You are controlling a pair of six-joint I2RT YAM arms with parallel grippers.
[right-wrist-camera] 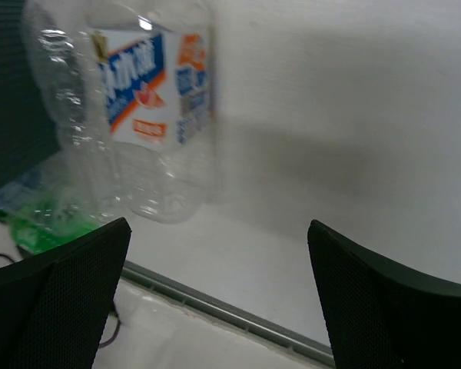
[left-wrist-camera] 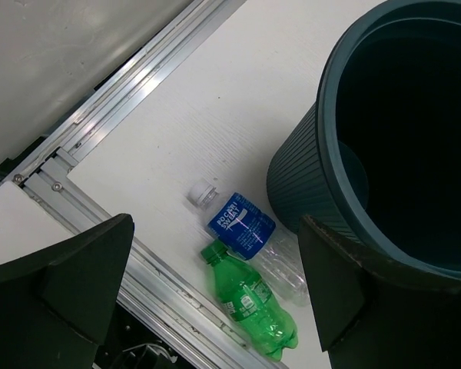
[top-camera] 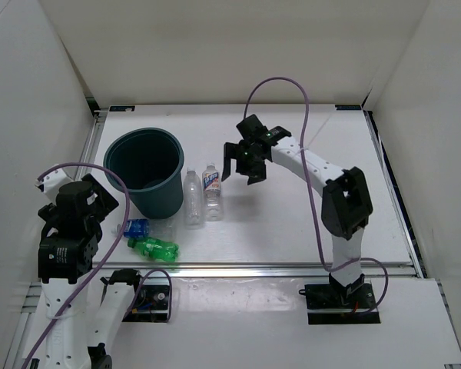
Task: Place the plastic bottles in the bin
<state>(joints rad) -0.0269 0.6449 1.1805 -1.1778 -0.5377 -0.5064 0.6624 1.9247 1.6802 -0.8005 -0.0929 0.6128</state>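
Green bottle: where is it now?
In the top view, the green bottle lies on its side at the near-left edge of the table, just in front of the blue-label bottle and the bin.

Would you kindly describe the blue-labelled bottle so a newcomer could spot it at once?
Find the dark teal bin on the left of the table. Two bottles lie on their sides by its base, toward the near edge. The blue-labelled bottle is clear with a white cap, unlike the bright green bottle beside it.
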